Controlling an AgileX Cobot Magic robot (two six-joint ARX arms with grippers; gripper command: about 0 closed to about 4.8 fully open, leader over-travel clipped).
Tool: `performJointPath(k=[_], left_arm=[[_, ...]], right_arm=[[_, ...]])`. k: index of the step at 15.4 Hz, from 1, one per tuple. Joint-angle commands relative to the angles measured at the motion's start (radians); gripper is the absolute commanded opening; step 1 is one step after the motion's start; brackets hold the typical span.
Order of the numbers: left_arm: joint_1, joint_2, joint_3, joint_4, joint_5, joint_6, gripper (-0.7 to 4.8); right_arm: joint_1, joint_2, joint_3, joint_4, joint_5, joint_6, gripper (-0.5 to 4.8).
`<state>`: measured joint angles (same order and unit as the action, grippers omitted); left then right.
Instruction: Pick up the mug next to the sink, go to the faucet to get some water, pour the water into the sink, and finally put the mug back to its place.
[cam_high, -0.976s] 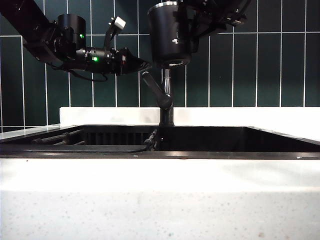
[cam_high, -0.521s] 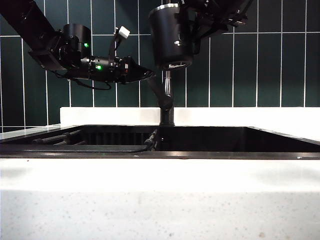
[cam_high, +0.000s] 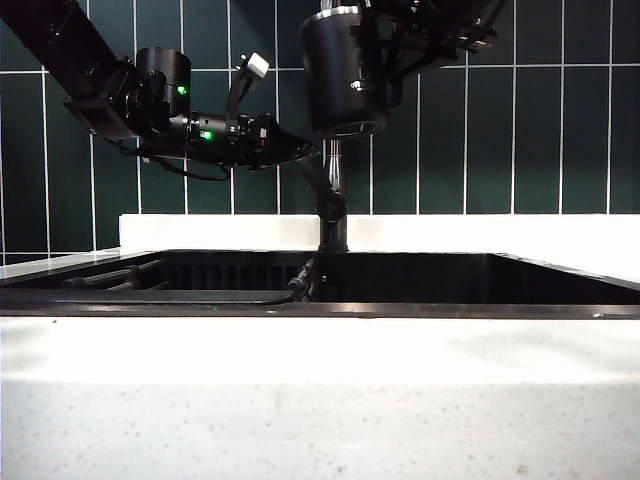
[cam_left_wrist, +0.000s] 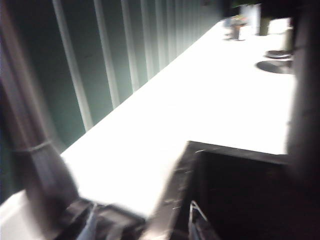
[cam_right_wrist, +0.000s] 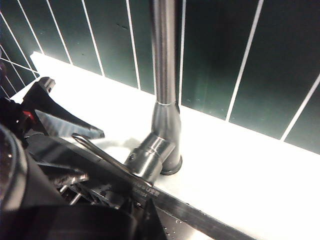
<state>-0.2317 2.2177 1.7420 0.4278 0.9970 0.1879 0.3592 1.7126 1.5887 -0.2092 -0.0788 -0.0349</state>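
The exterior view shows the right gripper (cam_high: 400, 40) clamping the mug (cam_high: 345, 75) above the faucet (cam_high: 333, 195), left gripper (cam_high: 300, 152) half open beside its lever.

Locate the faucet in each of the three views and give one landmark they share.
Exterior view: the faucet stands at centre, behind the sink, under the raised mug.
Left wrist view: blurred dark pipe at the edge.
Right wrist view: upright at centre.
Shared landmark: the green tiled wall.

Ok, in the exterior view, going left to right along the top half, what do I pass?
Left arm's green-lit wrist → left gripper, open, at the faucet lever → faucet → mug raised above it → right gripper holding the mug.
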Motion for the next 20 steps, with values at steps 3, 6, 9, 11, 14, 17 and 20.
performJointPath(k=[3,6,9,11,14,17,20], left_arm=[[0.003,-0.006,0.001,-0.007,-0.132,0.026,2.33],[0.003,-0.006,0.001,-0.008,-0.133,0.026,2.33],[0.004,-0.006,0.001,-0.01,-0.134,0.025,2.33],[0.004,-0.006,0.001,-0.02,-0.148,0.025,2.33],[0.004,-0.006,0.001,-0.024,-0.148,0.026,2.33],[0.004,-0.006,0.001,-0.024,-0.148,0.026,2.33],[0.004,-0.006,0.001,-0.025,-0.172,0.025,2.33]], right_arm=[[0.002,-0.01,0.01,0.032,-0.006,0.005,-0.01],[0.002,-0.01,0.01,0.032,-0.006,0.005,-0.01],[0.002,-0.01,0.01,0.033,-0.019,0.005,-0.01],[0.002,-0.01,0.01,0.034,-0.066,0.013,-0.01],[0.002,-0.01,0.01,0.034,-0.084,0.013,-0.01],[0.002,-0.01,0.01,0.034,-0.084,0.012,-0.01],[0.002,-0.01,0.01,0.034,-0.084,0.012,-0.01]])
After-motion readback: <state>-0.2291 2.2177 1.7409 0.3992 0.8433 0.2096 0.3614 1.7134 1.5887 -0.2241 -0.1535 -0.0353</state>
